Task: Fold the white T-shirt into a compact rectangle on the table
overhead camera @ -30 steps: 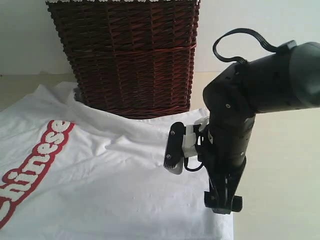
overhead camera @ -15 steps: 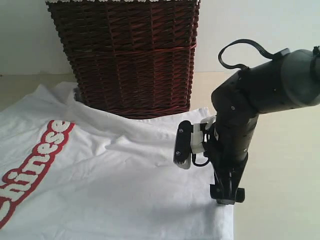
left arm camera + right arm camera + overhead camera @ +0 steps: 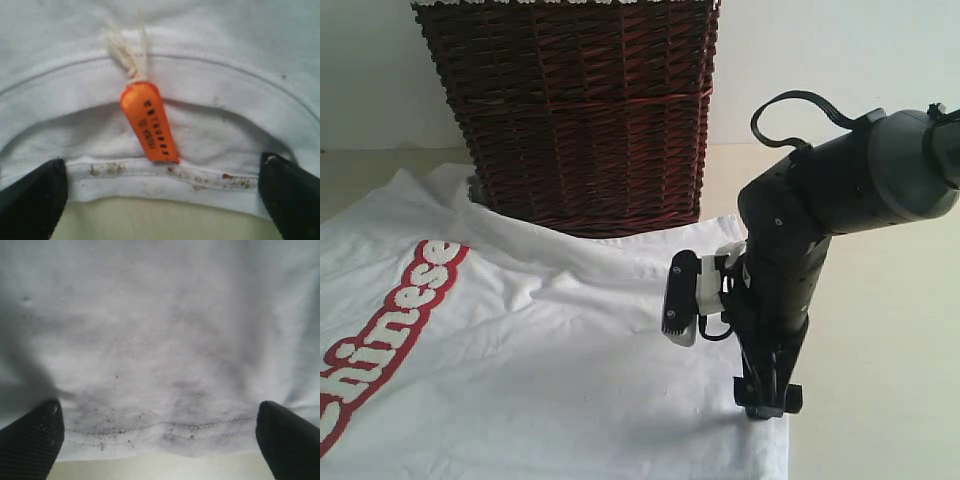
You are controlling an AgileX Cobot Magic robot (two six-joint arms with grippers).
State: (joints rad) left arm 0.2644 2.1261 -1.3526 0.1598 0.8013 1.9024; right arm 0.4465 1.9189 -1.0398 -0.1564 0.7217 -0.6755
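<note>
The white T-shirt [image 3: 570,380] lies spread on the counter [image 3: 880,400], and its far edge touches the basket [image 3: 580,120]. I think a pincer may catch only one layer of cloth, or miss the thin edge, and then the fold would come out crooked. The right pincer [image 3: 160,440] stands wide open over the hem [image 3: 165,427]. The left pincer [image 3: 160,197] stands wide open at the collar [image 3: 225,85], near the orange tag [image 3: 150,125]. Both hold nothing. Whether the tips touch the cloth, I cannot tell.
</note>
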